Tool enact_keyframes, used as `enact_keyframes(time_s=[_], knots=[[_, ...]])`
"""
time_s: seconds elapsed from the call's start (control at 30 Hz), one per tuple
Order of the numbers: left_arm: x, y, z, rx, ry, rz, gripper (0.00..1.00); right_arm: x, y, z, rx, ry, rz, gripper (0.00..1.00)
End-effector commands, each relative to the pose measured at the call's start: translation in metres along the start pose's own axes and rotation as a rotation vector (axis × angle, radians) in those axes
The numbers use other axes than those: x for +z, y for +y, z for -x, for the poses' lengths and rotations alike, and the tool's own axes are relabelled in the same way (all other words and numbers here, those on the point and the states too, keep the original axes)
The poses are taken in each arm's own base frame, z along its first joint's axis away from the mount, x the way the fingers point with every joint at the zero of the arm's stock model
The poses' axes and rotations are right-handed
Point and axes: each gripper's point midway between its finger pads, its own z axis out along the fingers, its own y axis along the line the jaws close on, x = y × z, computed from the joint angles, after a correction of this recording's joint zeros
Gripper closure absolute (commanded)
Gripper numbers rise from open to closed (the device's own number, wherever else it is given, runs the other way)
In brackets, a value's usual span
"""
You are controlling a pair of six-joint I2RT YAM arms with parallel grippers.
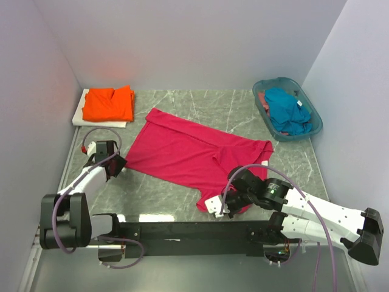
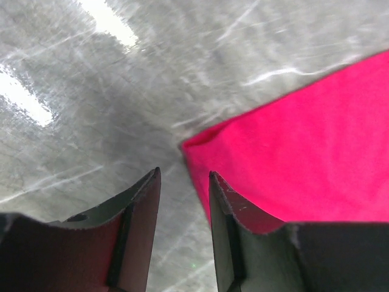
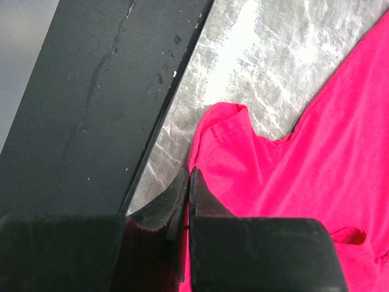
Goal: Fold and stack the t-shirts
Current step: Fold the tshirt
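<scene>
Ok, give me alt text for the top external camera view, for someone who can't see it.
A magenta-red t-shirt lies spread on a marbled table, the left end effector open at its left corner and the right end effector closed above its near edge. A folded orange t-shirt sits far left; a teal basket far right holds a blue t-shirt.

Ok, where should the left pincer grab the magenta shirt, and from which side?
Take the magenta shirt by the pointed corner nearest the left pincer. Come in low from the bare table side: the corner lies flat just ahead of the open jaws, so a short forward push, one finger slipping under the edge, should probably pinch it.
</scene>
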Motion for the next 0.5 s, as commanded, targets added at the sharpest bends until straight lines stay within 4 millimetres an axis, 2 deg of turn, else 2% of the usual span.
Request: enact_keyframes(time_s=[0.0,0.17,0.33,0.43,0.47], knots=[[0.013,0.003,0.0,0.014,-0.001,0.029,0.57,-0.007,-0.007,0.012,-0.008,-0.042,-0.024,1.0],[0.029,-0.006,0.003,0.023,0.021,0.051,0.59,-0.008,-0.006,0.011,0.0,-0.041,-0.023,1.0],[0.033,-0.003,-0.001,0.036,0.04,0.071,0.61,-0.008,-0.008,0.011,0.002,-0.045,-0.03,1.0],[0.033,0.001,-0.003,0.043,0.038,0.076,0.66,-0.008,-0.008,0.01,0.003,-0.044,-0.028,1.0],[0.032,0.003,-0.003,0.045,0.036,0.074,0.71,-0.008,-0.008,0.011,0.004,-0.044,-0.03,1.0]])
